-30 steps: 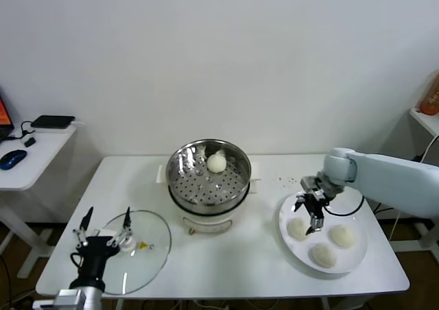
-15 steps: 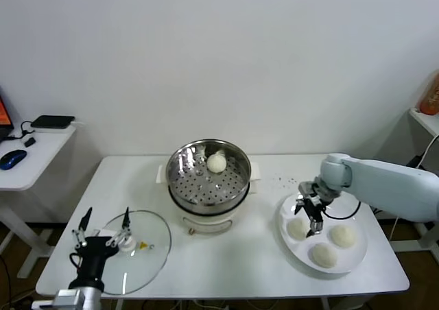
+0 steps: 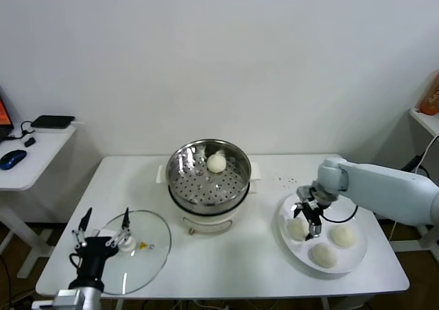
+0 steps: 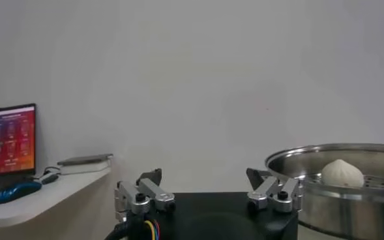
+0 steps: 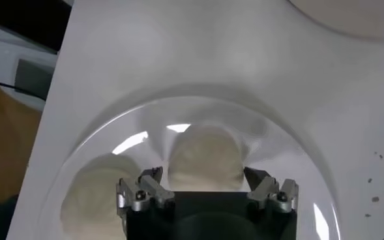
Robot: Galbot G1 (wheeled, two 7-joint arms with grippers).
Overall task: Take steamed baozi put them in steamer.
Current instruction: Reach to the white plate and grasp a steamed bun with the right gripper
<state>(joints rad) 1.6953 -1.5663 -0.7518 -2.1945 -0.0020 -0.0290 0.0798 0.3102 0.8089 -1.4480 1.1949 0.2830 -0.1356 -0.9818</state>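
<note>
The shiny steamer point(image 3: 208, 186) stands mid-table with one baozi point(image 3: 217, 162) on its perforated tray; the left wrist view shows that steamer point(image 4: 348, 202) and baozi point(image 4: 340, 173) too. Three more baozi lie on a white plate point(image 3: 358, 254): the left one point(image 3: 297, 228), the right one point(image 3: 342, 235) and the near one point(image 3: 323, 255). My right gripper point(image 3: 308, 219) hangs open just over the left baozi. In the right wrist view that baozi point(image 5: 206, 155) sits between the spread fingers of the right gripper point(image 5: 203, 177), with a second baozi point(image 5: 92, 195) beside it. My left gripper point(image 3: 103, 228) is parked open.
A round glass lid point(image 3: 147, 255) lies on the table's front left, under the left gripper. A side desk point(image 3: 27, 162) with a mouse and a dark device stands beyond the table's left edge. Bare tabletop lies between steamer and plate.
My right gripper has slid slightly leftward and lower over the plate, closing in on the left baozi. It stays open. The left arm has not moved.
</note>
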